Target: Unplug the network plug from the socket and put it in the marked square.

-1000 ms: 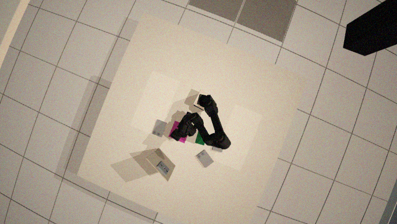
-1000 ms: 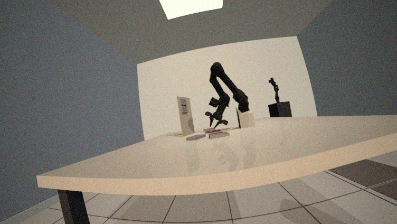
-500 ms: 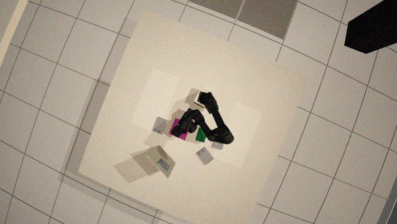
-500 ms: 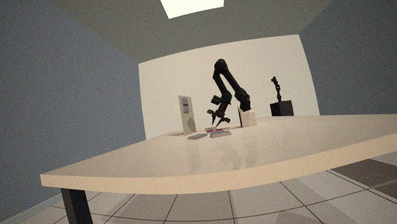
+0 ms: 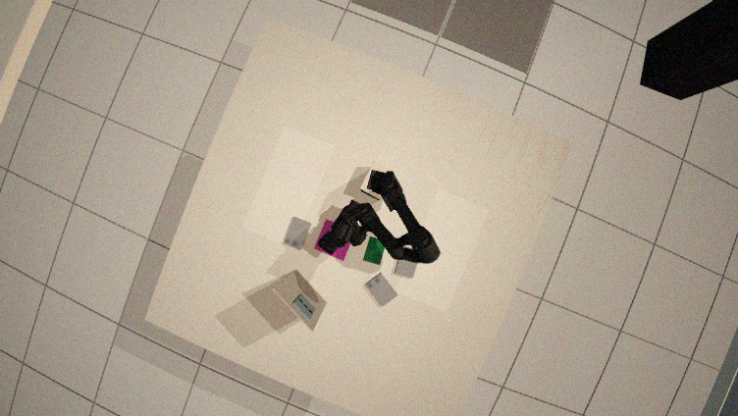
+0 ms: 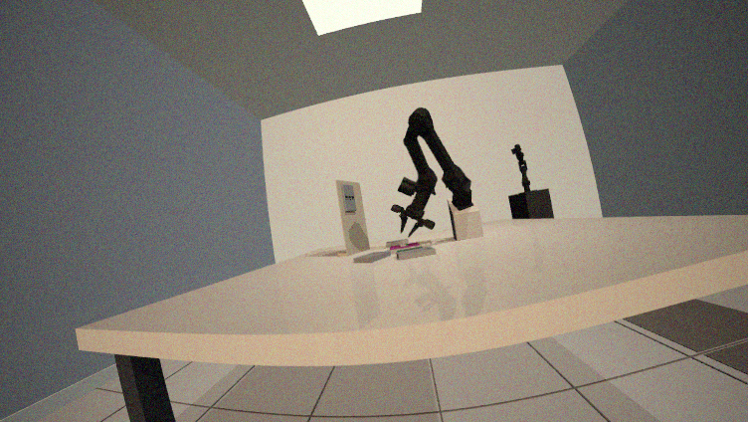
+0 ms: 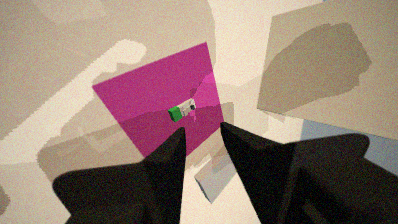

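The plug (image 7: 185, 106), pale with a green end, lies on the magenta square (image 7: 145, 82) (image 5: 343, 254) in the wrist view. My gripper (image 7: 202, 129) (image 6: 406, 233) is open, with nothing between its fingers. Its tips are above the square and apart from the plug in the wrist view; the exterior view shows them a little above the table. The upright panel (image 6: 357, 217) (image 7: 385, 110) stands beside the gripper. Its grey socket plate (image 6: 349, 200) (image 5: 303, 305) shows dark openings and no plug in them. The arm hides the plug in the top view.
A green square (image 5: 373, 250) lies beside the magenta one, partly under the arm. Flat grey blocks lie around them: one (image 5: 296, 233) on the left, one (image 5: 381, 290) lower down and one (image 5: 405, 268) beside the arm's elbow.
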You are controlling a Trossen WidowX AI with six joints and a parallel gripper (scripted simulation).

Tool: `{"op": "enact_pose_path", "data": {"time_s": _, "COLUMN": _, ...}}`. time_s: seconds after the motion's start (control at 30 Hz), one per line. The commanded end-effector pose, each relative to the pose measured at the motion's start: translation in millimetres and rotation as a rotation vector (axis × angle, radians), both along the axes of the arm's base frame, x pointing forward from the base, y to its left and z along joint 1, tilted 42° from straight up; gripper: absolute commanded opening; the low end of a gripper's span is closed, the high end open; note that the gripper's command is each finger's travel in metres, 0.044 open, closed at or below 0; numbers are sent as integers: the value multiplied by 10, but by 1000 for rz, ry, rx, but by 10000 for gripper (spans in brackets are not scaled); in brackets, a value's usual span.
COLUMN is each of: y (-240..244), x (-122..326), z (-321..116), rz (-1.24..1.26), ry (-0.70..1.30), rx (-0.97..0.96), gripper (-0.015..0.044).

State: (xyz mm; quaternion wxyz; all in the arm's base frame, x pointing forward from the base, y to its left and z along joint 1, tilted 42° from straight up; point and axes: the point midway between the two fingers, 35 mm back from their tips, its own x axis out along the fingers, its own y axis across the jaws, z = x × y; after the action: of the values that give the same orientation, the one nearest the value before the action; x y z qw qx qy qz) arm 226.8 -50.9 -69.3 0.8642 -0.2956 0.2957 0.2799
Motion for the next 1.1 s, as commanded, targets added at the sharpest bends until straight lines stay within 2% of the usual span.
{"op": "enact_pose_path", "data": {"time_s": 0.0, "y": -46, "x": 20, "z": 27, "rz": 2, "ry": -8, "rx": -4, "gripper": 156}}
{"op": "enact_pose_path", "data": {"time_s": 1.07, "y": -260, "x": -19, "z": 208, "rz": 4, "ry": -1, "rx": -9, "gripper": 156}}
